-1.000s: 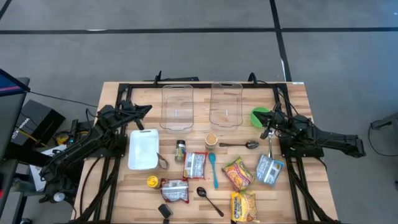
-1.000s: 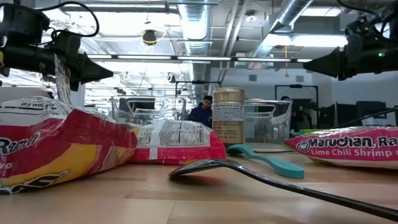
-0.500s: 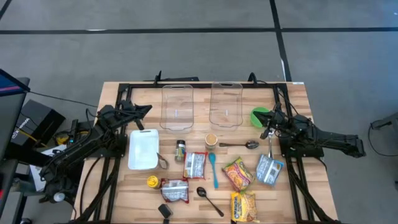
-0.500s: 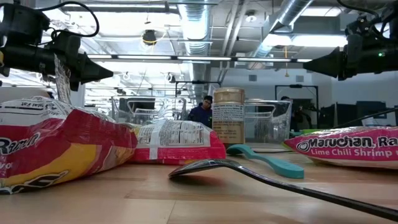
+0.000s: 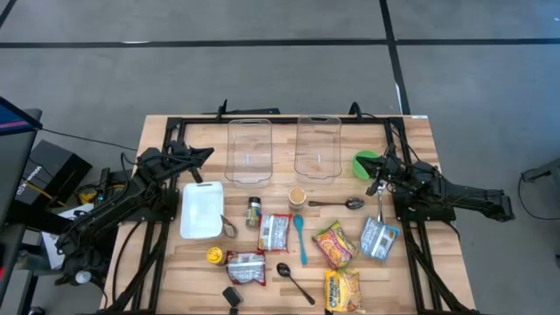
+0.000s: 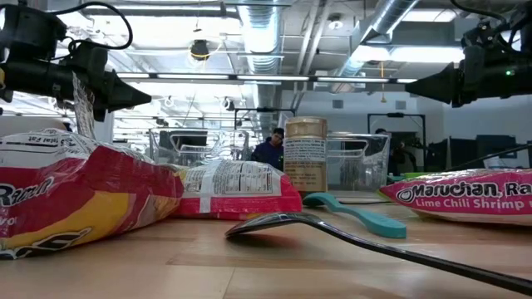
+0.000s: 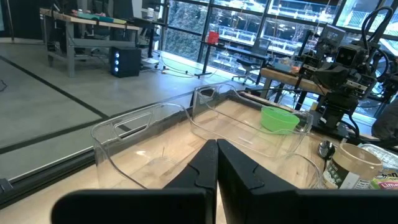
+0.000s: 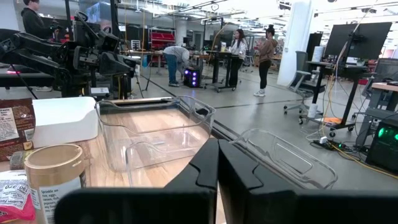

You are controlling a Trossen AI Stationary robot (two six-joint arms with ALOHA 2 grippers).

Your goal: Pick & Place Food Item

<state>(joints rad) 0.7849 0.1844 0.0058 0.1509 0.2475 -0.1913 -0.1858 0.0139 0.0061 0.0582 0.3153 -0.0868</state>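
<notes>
Nearby, at the desk's [image 5: 420,131] five o'clock, a noodle packet [image 6: 465,195] reads "Maruchan, Lime Chili Shrimp". Left tool [image 5: 207,153] at nine o'clock and right tool [image 5: 372,186] at three o'clock are both clenched, holding nothing.

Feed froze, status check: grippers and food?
Left gripper shut, empty. Right gripper shut, empty. Ramen packs untouched on table. Nothing blocking.

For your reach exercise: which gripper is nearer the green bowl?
Right. The right gripper sits just beside the green bowl; the left gripper waits across the table, beyond both clear trays.

Robotics lab (workbenches [image 7: 87,25], monitors [image 8: 357,40])
</notes>
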